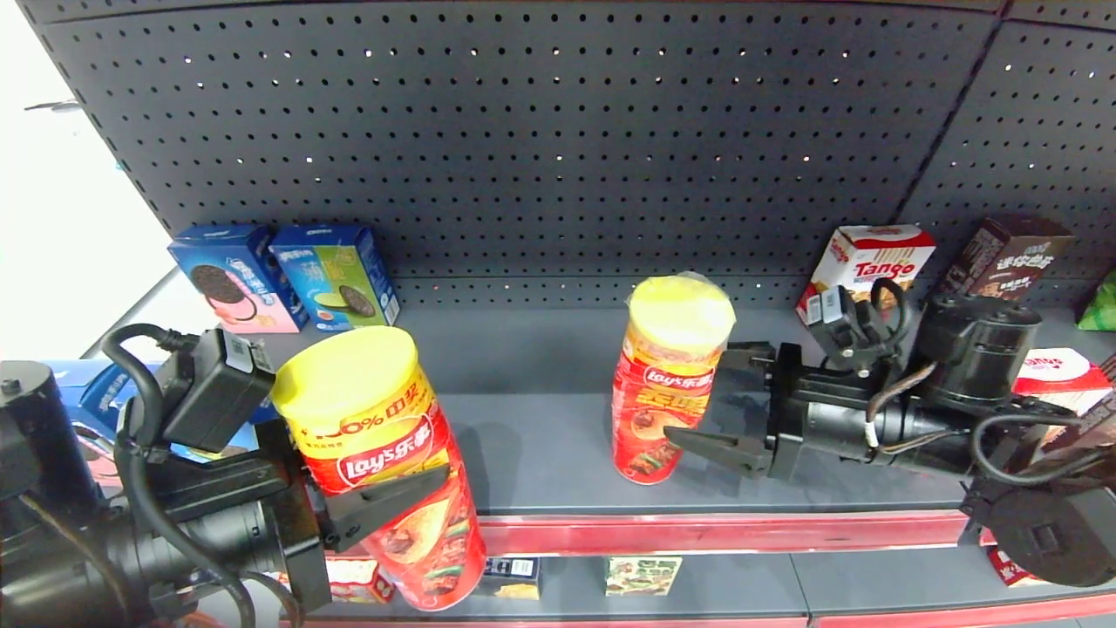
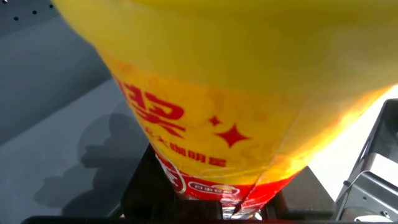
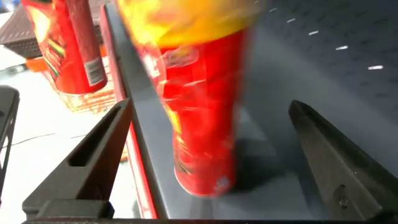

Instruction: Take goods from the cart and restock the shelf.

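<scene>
Nearest you, your left claw [image 1: 384, 488] was clamped on a chip can [image 1: 366, 410], upright and slightly tilted, just before the shelf [image 1: 540, 436] front. Farther in, a second can [image 1: 663, 384] stood on the shelf between the spread fingers [image 1: 724, 449] of your right claw [image 1: 697, 394].

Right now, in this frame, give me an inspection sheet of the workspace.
Surface: grey shelf, red front edge.
Job's things: standing can on the shelf; held can at the shelf's left front.
Clutter: pink-blue cookie box and green-blue cookie box back left; wafer box and brown box back right.
Grippers: left gripper shut on the held can; right gripper open, fingers either side of the standing can, not touching.
Cables: left wrist cable and right wrist cable loop clear of the cans.
Surroundings: perforated back panel; lower shelf with small boxes.
</scene>
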Controlling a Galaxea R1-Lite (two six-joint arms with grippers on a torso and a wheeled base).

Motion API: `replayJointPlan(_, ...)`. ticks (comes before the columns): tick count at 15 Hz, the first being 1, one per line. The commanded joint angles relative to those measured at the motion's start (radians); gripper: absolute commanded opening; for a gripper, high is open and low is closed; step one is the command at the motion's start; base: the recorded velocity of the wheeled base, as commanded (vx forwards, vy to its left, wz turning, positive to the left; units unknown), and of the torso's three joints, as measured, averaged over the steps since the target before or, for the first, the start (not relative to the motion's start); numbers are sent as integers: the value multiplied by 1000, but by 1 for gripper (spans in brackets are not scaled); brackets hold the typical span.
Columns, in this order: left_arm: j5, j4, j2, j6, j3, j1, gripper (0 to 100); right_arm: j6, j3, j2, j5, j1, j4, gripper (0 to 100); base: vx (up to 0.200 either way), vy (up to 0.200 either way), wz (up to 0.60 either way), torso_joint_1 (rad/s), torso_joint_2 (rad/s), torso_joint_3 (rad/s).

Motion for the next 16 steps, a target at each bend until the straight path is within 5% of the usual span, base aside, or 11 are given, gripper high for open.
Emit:
replayJointPlan(1,0,0,0,0,1,0,0,0,69,-149,-3,-51,3,100,0,0,0,0,0,0)
replayJointPlan(5,0,0,-2,0,-3,0,0,3,153,-424,-52,-166,98,100,0,0,0,0,0,0)
replayJointPlan(10,0,-1,0,3,-26,-2,0,63,343,-902,-406,-164,351,100,0,0,0,0,0,0)
replayJointPlan(14,-2,-1,-2,4,-30,-11,0,65,454,-1257,-631,-175,712,100,0,0,0,0,0,0)
replayJointPlan(16,-2,0,6,6,-49,-14,0,80,494,-1461,-756,-218,1002,100,0,0,0,0,0,0)
